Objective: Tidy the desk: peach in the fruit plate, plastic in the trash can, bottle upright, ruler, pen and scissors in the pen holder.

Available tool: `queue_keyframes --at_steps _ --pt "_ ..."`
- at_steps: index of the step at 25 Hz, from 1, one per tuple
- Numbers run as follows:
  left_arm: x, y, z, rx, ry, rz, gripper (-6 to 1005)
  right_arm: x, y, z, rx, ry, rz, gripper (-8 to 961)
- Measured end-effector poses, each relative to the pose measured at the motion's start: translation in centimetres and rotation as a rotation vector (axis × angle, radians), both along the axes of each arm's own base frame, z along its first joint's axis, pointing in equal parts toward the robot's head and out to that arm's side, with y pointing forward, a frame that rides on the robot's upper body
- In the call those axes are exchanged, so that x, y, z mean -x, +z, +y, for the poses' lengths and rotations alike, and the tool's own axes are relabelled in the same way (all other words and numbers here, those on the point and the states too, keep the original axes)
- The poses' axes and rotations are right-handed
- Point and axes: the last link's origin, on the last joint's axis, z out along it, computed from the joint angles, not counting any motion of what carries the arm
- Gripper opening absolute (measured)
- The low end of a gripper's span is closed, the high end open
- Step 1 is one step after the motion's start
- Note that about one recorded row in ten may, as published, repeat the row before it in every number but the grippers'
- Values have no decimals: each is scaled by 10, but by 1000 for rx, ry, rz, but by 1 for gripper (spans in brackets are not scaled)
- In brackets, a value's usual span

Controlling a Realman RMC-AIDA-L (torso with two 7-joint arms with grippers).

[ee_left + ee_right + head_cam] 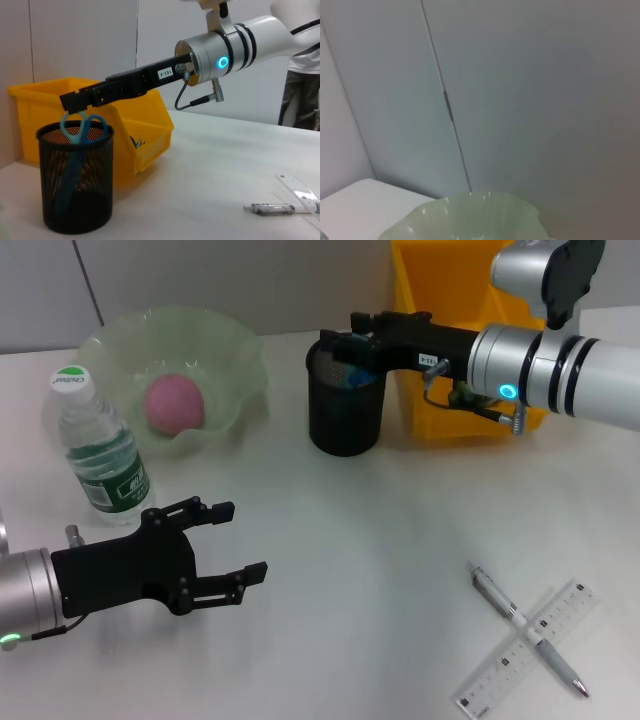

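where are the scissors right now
The blue-handled scissors stand in the black mesh pen holder, beside the yellow plastic bin, right end effector just above.

My right arm stretches leftward across the far side, its right gripper (345, 340) at the far centre, fingers hard to read. My left gripper (240, 545) hovers low at near left, fingers spread apart, pointing right.

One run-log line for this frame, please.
right end effector: over black mesh pen holder, blue-handled scissors inside | left end effector: open, idle | clear ruler, silver pen: on table
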Motion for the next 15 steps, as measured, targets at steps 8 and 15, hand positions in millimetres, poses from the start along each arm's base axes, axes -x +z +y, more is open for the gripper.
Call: queue_keyframes --at_steps 8,15 --pt "0 2 0 1 -6 -1 860 4 4 -1 1 14 46 700" --pt "-1 2 0 2 -6 -2 860 3 31 -9 -51 23 219 792"
